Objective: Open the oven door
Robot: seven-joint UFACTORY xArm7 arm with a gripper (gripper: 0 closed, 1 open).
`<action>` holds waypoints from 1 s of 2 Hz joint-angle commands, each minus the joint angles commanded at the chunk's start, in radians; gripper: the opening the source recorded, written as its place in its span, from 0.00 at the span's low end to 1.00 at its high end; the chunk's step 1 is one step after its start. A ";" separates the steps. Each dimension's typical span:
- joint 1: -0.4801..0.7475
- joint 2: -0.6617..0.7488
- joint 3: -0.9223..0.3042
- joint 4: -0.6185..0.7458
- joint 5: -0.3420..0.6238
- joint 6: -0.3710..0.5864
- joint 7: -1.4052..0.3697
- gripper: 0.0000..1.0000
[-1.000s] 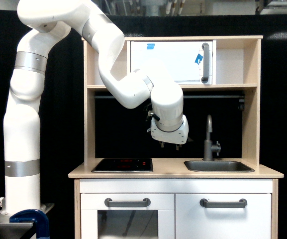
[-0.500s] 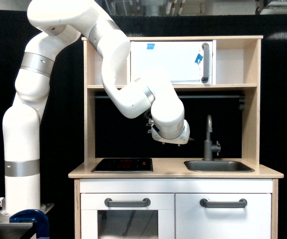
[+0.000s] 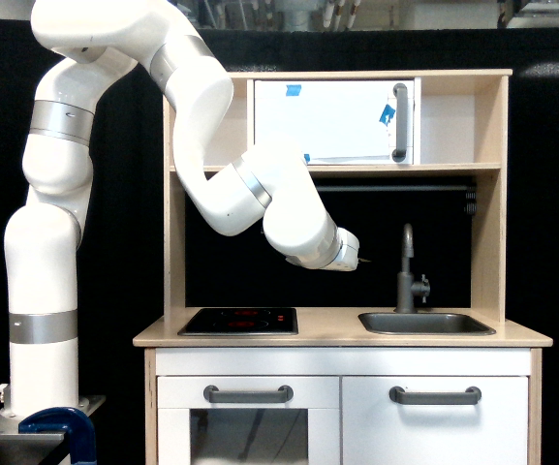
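You see the oven door (image 3: 332,120), a white panel, lying flush in the play kitchen's top shelf, its grey handle (image 3: 399,122) upright at the right edge. Your gripper (image 3: 353,254) hangs below it, left of the faucet (image 3: 407,271); whether its fingers are spread cannot be told.

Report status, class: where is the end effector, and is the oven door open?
End effector under the shelf, holding nothing; jaws too small to read. Oven door shut, grey handle untouched. Faucet stands below the handle.
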 joint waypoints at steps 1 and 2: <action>-0.015 -0.006 0.017 0.003 0.004 -0.010 0.007 1.00; -0.029 0.003 0.037 0.014 0.011 -0.011 0.010 1.00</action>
